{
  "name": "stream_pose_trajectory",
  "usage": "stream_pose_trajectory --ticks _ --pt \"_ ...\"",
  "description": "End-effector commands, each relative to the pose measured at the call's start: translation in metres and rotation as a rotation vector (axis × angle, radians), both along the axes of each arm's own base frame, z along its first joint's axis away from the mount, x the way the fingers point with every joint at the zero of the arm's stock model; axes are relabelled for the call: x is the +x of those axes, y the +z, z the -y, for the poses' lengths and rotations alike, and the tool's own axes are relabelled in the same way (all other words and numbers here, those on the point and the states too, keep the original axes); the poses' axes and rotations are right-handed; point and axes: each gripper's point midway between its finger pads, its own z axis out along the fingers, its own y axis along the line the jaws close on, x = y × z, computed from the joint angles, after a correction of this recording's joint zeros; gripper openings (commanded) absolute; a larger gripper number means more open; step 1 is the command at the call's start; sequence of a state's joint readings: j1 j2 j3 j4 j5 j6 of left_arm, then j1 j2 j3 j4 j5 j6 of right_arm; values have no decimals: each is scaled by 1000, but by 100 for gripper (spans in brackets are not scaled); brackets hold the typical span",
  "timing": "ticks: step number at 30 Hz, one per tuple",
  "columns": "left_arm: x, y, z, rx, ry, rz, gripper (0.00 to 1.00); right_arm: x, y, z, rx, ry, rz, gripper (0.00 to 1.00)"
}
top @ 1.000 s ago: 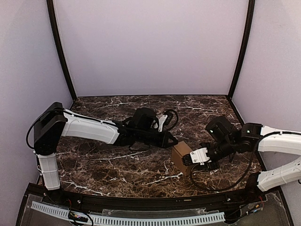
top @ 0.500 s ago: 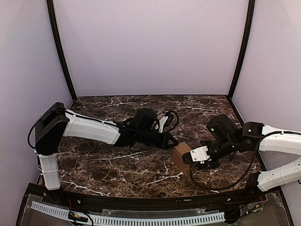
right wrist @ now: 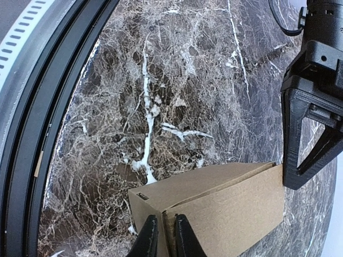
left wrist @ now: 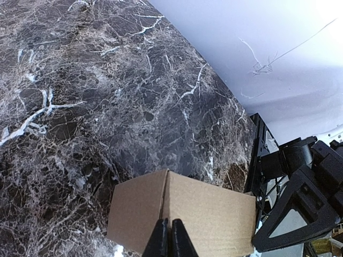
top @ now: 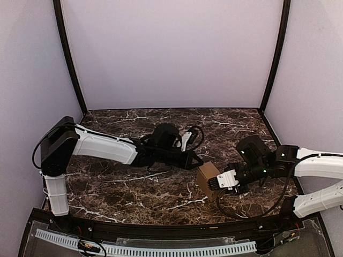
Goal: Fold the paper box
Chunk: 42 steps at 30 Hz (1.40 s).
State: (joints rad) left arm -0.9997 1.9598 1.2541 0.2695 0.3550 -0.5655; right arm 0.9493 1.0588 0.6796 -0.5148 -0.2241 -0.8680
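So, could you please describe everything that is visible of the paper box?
The paper box is plain brown cardboard, matte and unprinted, shaped as a small oblong box, not a flat sheet. It stands on the dark marble table, right of centre, near the front edge. The right gripper pinches one of its walls between its fingers. The left gripper, fingers together, meets it at a corner; whether it pinches cardboard cannot be told.

Matt brown cardboard box [top: 206,175]; glossy dark marble-look table [top: 128,184], white-veined; smooth white plastic arm shells [top: 102,147].
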Motion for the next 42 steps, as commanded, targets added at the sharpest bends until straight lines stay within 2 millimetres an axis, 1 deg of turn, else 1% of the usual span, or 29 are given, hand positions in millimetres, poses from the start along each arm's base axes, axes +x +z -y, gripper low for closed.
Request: stream_pose_trajectory --ticks 1,4,5,6,8,9,14,16,19,23,27,29,31,34,36,42 --pt "-18 -73 -27 186 -16 -82 3 -11 -47 27 -149 2 -19 11" --pt "-21 -92 -34 219 -18 -89 1 -12 -56 32 -166 0 -16 10" --pt "-23 -101 -37 236 -18 -99 1 -13 -58 33 -167 3 -19 10" --pt "-24 -105 -38 244 -19 -102 1 -14 -61 34 -171 2 -22 9" --pt "-25 -120 -43 279 -19 -108 1 -16 -67 37 -181 2 -28 9" --pt "-23 -124 -46 296 -13 -95 1 -17 -70 38 -186 1 -30 9" --pt "-20 -149 -62 406 9 -73 1 -19 -72 40 -194 5 -39 9" --pt "-17 -155 -69 456 20 -59 1 -20 -74 41 -200 7 -42 9" --pt "-14 -156 -75 491 33 -32 1 -20 -79 45 -220 8 -40 5" --pt "-12 -153 -80 521 43 4 1 -18 -78 43 -215 -3 -42 4" --pt "-9 -155 -85 549 54 24 1 -19 -89 48 -262 -10 -62 3" --pt "-9 -156 -89 566 58 26 1 -18 -90 49 -272 -18 -66 3" --pt "-10 -157 -93 583 59 24 1 -18 -86 46 -259 -22 -68 3" --pt "-11 -157 -99 593 68 25 1 -15 -75 38 -229 -26 -68 3" --pt "-11 -155 -102 595 77 33 1 -12 -69 35 -221 -31 -66 3" --pt "-11 -142 -113 584 114 57 1 -5 -60 21 -210 -14 -54 5"
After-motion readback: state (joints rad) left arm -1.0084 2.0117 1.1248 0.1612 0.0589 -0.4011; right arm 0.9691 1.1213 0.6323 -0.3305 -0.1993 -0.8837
